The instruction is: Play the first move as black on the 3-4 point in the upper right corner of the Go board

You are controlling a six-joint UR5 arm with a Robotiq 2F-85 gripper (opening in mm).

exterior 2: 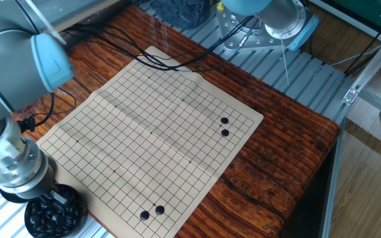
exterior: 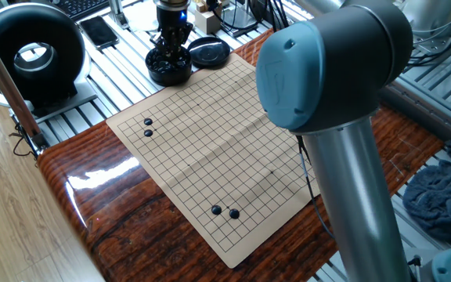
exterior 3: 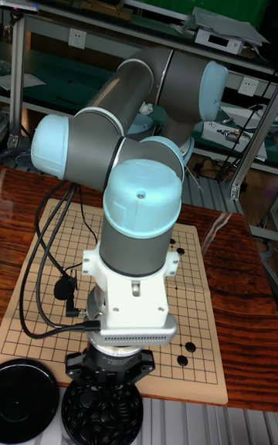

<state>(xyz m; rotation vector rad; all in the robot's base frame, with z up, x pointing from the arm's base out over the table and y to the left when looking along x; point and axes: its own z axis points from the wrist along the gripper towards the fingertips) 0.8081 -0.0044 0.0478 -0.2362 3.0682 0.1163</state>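
The tan Go board lies on the wooden table and carries two pairs of black stones, one pair near its left corner and one pair near its front corner. The same pairs show in the other fixed view. My gripper hangs at the black bowl of stones just off the middle of the board's far-left edge, fingertips down at the stones. The fingertips are too dark and small to read. No single stone shows between them. Nothing marks the 3-4 point, and I cannot tell which crossing it is.
The bowl's lid lies right of the bowl. A large black round device stands at the far left. Black cables run along the board's edge. The arm's grey link and blue elbow hide the board's right corner. A blue cloth lies at right.
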